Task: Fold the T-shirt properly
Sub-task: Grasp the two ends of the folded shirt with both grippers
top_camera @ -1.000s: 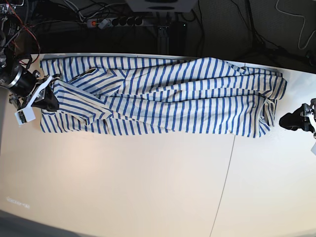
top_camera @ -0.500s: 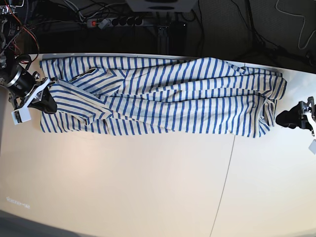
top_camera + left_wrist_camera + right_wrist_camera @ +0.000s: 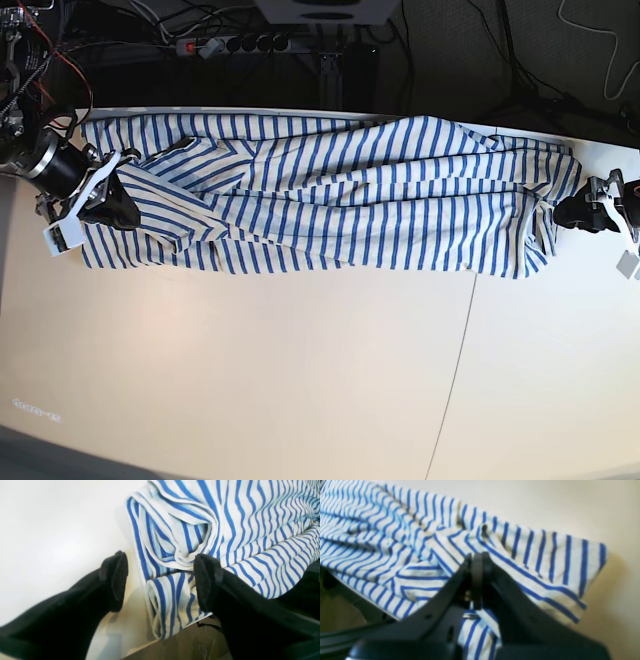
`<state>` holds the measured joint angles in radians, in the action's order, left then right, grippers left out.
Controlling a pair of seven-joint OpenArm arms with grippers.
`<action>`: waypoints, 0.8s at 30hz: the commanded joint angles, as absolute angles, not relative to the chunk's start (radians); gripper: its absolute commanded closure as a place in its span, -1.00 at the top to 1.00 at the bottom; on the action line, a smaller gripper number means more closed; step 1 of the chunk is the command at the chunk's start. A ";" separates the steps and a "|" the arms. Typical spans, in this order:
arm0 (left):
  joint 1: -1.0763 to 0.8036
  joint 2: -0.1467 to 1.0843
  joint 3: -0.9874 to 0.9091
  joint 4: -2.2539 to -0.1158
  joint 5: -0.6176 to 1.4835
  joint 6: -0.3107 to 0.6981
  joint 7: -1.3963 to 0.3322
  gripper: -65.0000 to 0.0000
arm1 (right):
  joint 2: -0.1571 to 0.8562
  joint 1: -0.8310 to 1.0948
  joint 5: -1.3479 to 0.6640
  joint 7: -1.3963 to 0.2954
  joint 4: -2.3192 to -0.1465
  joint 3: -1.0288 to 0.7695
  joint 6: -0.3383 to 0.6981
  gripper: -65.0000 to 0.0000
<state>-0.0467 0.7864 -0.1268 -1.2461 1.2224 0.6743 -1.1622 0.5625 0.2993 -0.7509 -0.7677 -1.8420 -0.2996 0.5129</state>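
In the base view, the soft white T-shirt with thin blue stripes (image 3: 330, 195) lies spread lengthwise along the far edge of the pale flat table (image 3: 300, 370), folded into a long rumpled band that reaches almost from one side of the picture to the other. The right gripper (image 3: 118, 210), black with white fittings, sits at the band's left end with its tip above the cloth. The left gripper (image 3: 572, 212), also black, is at the opposite end, above the shirt's bunched edge.

In the left wrist view, the left gripper (image 3: 160, 580) has its two black padded fingers (image 3: 207, 580) spread wide. A rolled, folded corner of the striped shirt (image 3: 225, 530) lies between and just beyond them; one finger hovers above the cloth and the other stands apart over bare table (image 3: 50, 517). Nothing is clamped. The table's edge runs below the corner, with brown floor (image 3: 180, 642) beneath.

In the right wrist view, which is slightly blurred, the right gripper (image 3: 477, 580) has its dark fingers pressed together, holding nothing, above the striped cloth (image 3: 420, 542). The shirt spreads away to the left and ahead of the tips, with a hemmed corner lying flat on the cream table (image 3: 570, 505) to the right.
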 commanded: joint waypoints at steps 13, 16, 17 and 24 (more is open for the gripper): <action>-0.033 0.761 -0.137 -1.114 1.375 0.698 -1.260 0.35 | 0.579 0.292 -0.760 -0.750 -1.857 -0.299 0.599 -1.00; -0.033 0.739 -0.137 -1.114 1.402 0.698 -1.277 0.35 | 0.579 0.292 -0.759 -0.757 -1.857 -0.299 0.599 -1.00; -0.033 0.731 -0.137 -1.114 1.402 0.698 -1.277 0.35 | 0.579 0.292 -0.759 -0.757 -1.857 -0.299 0.599 -1.00; -0.033 0.690 -0.137 -1.114 1.403 0.698 -1.277 0.35 | 0.579 0.292 -0.759 -0.760 -1.857 -0.299 0.599 -1.00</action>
